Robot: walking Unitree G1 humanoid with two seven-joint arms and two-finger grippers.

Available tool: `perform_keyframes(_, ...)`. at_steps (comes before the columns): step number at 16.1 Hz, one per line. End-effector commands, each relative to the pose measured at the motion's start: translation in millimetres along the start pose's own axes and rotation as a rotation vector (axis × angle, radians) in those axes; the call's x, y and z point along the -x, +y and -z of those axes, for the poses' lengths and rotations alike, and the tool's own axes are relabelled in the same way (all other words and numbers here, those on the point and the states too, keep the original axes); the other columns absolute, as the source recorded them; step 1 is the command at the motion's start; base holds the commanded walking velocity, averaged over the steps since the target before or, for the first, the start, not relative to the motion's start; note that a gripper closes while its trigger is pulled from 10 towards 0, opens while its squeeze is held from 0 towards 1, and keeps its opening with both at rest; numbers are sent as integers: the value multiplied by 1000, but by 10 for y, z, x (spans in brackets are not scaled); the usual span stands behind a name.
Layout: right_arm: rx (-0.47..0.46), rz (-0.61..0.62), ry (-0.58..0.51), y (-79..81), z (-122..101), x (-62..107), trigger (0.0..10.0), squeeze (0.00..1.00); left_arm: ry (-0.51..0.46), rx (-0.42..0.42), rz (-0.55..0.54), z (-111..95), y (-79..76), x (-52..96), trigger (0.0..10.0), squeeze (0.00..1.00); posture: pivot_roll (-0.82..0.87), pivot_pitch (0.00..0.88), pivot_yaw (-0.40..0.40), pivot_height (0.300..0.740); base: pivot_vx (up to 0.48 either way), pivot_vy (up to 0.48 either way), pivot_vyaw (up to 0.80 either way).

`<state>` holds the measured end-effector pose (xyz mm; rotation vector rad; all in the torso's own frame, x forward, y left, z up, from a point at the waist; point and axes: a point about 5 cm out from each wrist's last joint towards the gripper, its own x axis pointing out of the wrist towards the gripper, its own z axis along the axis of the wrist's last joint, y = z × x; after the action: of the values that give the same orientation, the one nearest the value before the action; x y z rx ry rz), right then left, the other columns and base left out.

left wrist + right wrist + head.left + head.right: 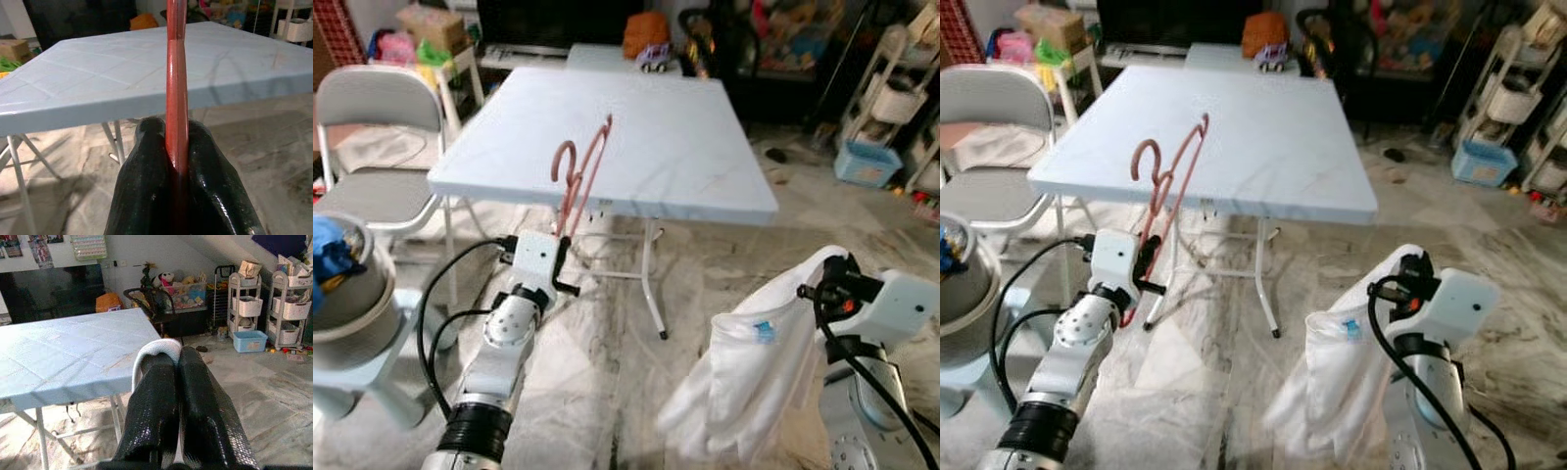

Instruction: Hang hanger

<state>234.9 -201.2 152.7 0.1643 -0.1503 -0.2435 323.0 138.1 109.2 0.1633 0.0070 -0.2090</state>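
A reddish-pink hanger (pixel 579 176) stands upright in front of the near edge of the pale blue folding table (pixel 685 147), its hook at the top left. My left gripper (pixel 565 257) is shut on the hanger's lower end; in the left wrist view the red bar (pixel 176 98) runs up between the black fingers (pixel 146 186). At lower right my right gripper (pixel 824 282) is shut on a white garment (pixel 754 382) that hangs down from it toward the floor. The garment's ribbed edge (pixel 156 348) curls over the fingers (pixel 195 401) in the right wrist view.
A grey folding chair (pixel 382 147) stands left of the table. A grey bucket (pixel 347 294) with blue cloth sits at the near left. Shelving and a blue bin (pixel 867 162) stand at the far right. Marble floor lies between my arms.
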Motion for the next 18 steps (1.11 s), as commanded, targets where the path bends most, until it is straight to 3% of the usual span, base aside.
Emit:
perform_keyframes(1,-5,-7,-21,10,-54,-51,10000,0,-28,-3,11,-93,5,-33,10000,0,159,0,-77,740,446,0,0)
perform_keyframes(12,-2,-23,-29,58,-25,-77,10000,0,4,9,33,-58,-23,-38,10000,0,163,0,-66,740,428,24,0)
perform_keyframes(15,-6,-27,-27,64,-13,-90,10000,0,55,2,-5,-13,-28,-49,10000,0,173,0,-71,740,97,87,690)
perform_keyframes(18,-8,-27,-22,64,2,-100,10000,0,52,2,19,-17,-37,-52,10000,0,175,0,-72,740,0,437,0)
